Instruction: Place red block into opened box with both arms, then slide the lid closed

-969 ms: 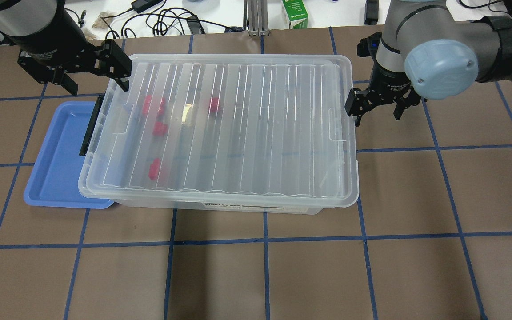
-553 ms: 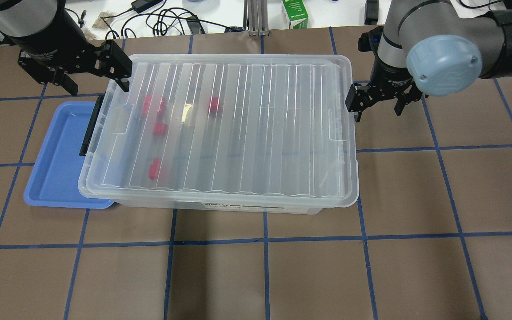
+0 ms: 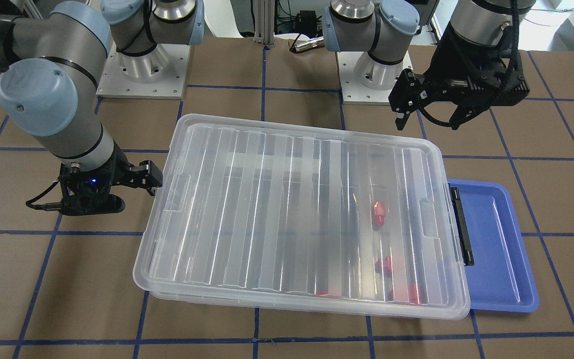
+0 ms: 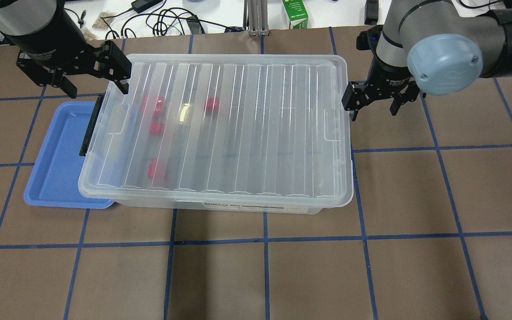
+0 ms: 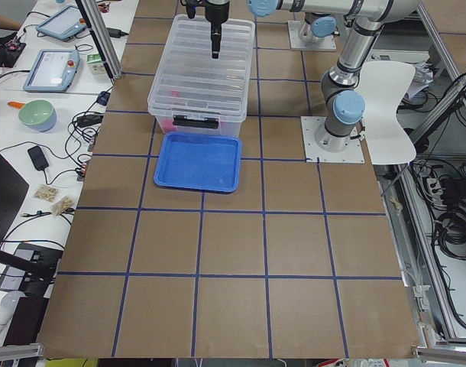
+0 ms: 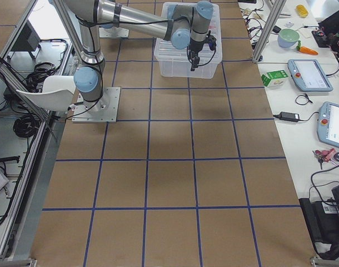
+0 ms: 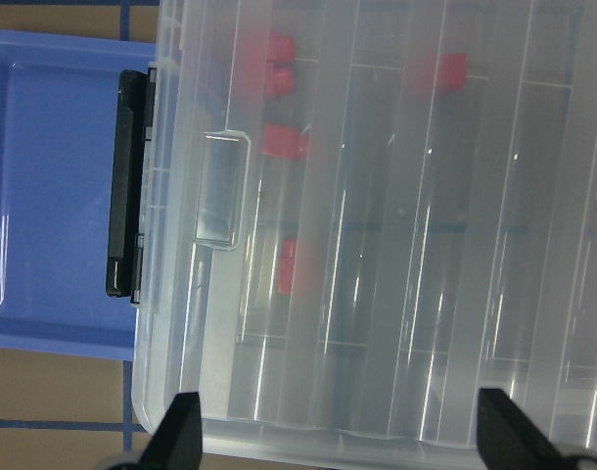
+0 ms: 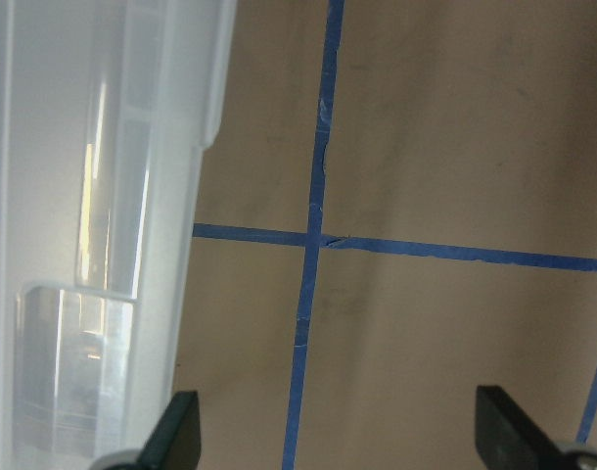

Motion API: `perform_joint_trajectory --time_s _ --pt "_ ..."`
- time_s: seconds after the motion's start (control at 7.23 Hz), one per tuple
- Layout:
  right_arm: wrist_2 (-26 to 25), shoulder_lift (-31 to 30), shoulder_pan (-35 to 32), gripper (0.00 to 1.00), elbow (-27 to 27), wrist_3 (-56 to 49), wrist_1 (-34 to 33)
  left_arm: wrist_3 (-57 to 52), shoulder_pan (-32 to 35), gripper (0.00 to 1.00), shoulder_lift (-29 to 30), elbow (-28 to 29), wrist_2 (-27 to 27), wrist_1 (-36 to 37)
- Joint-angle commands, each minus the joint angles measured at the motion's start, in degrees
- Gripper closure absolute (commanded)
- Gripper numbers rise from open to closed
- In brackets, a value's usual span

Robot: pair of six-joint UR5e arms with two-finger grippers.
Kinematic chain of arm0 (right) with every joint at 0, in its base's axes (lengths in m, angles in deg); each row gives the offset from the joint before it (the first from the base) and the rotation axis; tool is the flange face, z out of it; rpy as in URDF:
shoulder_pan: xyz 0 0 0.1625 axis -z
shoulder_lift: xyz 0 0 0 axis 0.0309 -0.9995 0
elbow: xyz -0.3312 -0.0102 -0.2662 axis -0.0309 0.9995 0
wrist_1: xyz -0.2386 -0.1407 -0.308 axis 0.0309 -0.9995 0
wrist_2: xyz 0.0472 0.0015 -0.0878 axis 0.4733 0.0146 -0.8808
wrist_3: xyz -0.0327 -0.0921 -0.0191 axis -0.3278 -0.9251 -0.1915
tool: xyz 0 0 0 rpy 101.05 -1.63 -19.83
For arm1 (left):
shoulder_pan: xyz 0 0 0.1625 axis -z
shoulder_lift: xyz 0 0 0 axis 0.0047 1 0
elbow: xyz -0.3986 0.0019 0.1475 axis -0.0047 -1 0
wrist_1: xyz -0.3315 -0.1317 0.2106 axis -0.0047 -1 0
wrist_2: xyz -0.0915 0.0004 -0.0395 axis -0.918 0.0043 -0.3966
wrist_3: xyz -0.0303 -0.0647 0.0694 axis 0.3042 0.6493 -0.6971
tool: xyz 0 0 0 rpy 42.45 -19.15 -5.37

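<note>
**Both grippers released at the ends of the covered box**

Clock directions are read on the overhead view, 12 o'clock being the table edge farthest from the robot.

The left gripper (image 4: 94,86) hangs with its jaws spread wide and nothing between them, raised above the 9 o'clock end of the lid (image 4: 238,129). Its wrist camera looks straight down on that end, and both fingers (image 7: 181,436) stand clear of the plastic. The right gripper (image 4: 371,109) is likewise released and empty, set low at the 3 o'clock end. One of its fingers lies just beside the lid's short edge, though contact cannot be told. The other stands over the bare table (image 4: 416,200).

The ribbed lid lies flat on the box (image 4: 220,206) and covers its opening. Through it show the red blocks (image 4: 212,104), all inside the box toward its 9 o'clock end. A pair sits close together at 10 o'clock, with one apart from them toward 3 o'clock. Another lies just at 6 o'clock of the pair, and a last one lies nearer the 7 o'clock corner.

The black latch bar (image 4: 89,129) stands at the box's 9 o'clock end, outside the lid's edge. Beyond it a blue tray (image 4: 56,151) lies on the table, its 3 o'clock rim hidden under the box's end. Past the table's 12 o'clock edge lie cables (image 4: 167,20) and a green carton (image 4: 295,13).
</note>
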Motion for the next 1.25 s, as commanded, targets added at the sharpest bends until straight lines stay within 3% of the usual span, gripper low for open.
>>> perform_joint_trajectory --time_s 0.0,0.69,1.11 --pt "0.10 -1.67 0.11 0.00 2.18 0.06 0.77 0.03 0.02 0.00 0.00 0.14 -0.01 -0.03" --pt "-0.07 -15.20 0.45 0.00 2.01 7.18 13.93 0.03 -0.07 0.00 -0.26 -0.04 0.07 -0.03" --pt "-1.91 -15.92 0.55 0.00 2.11 7.35 14.66 -0.41 -0.07 0.00 -0.09 0.14 0.78 0.06"
